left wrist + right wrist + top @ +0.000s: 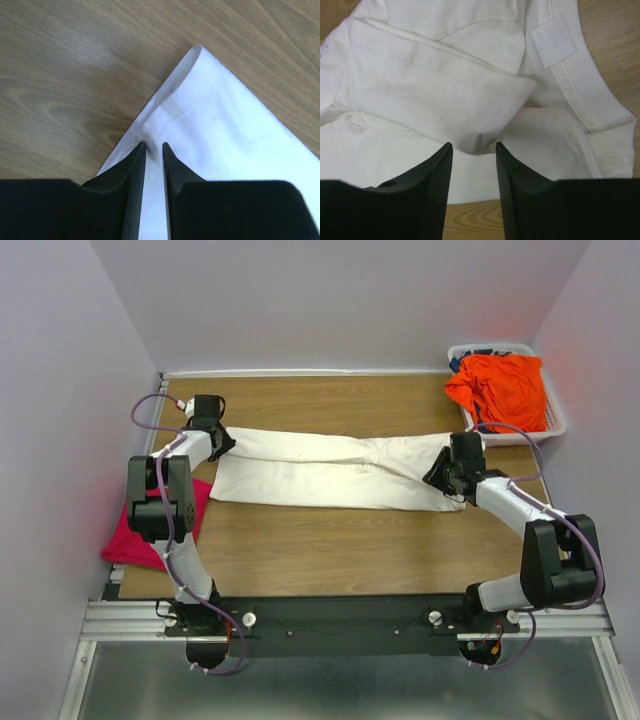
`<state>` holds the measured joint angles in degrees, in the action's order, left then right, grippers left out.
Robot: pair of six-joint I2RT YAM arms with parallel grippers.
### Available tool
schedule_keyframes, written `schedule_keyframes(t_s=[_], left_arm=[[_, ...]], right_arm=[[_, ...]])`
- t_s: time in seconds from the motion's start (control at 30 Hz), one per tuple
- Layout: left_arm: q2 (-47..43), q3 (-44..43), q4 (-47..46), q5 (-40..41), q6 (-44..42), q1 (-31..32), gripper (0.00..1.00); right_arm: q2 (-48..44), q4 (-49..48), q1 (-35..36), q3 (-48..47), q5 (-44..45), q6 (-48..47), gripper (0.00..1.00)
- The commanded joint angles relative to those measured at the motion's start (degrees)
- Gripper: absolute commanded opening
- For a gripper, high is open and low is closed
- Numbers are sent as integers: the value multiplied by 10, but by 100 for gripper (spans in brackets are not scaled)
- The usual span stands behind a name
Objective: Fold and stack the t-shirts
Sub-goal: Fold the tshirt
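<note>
Top external view: nearest on the left, the magenta-pink t-shirt point(128, 542) lies neatly folded at the edge of the wooden surface point(330, 540), partly hidden behind the left arm. Further in, the cream-white t-shirt point(330, 475) lies flat as a long band across the middle of the surface, reaching from one arm to the other. The left claw point(215, 440) sits at its left end. In the left wrist view the jaws are drawn narrow, over the cloth just behind a hemmed corner. The right claw point(447, 472) is at the shirt's right end, over the neckline and its sewn label point(552, 42). Its jaws stand a little apart with a thick fold of cloth between the tips, and I cannot tell whether they press it. Farthest, in the right corner, the orange t-shirt point(505, 388) is heaped in the white basket point(490, 347).
</note>
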<state>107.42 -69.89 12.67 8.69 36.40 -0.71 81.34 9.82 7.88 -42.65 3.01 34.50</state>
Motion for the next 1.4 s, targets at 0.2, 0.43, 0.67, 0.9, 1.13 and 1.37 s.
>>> schedule_keyframes(t_s=[0.2, 0.43, 0.67, 0.9, 1.13, 1.37], left_arm=[[-71, -4, 1, -18, -2, -8, 54], [-106, -16, 23, -73, -34, 5, 53], [-155, 3, 34, -111, -71, 49, 53], [-169, 7, 34, -149, -106, 69, 53], [-162, 13, 27, -161, -115, 70, 53], [-157, 22, 20, -169, -115, 71, 53]], right_arm=[[-59, -5, 2, -24, -25, -12, 56], [72, -1, 1, -158, -10, -43, 58], [231, 0, 4, -287, -84, -86, 54], [305, 4, 45, -328, -51, -114, 53], [323, 6, 56, -317, -49, -117, 54], [312, 7, 60, -299, -49, -114, 34]])
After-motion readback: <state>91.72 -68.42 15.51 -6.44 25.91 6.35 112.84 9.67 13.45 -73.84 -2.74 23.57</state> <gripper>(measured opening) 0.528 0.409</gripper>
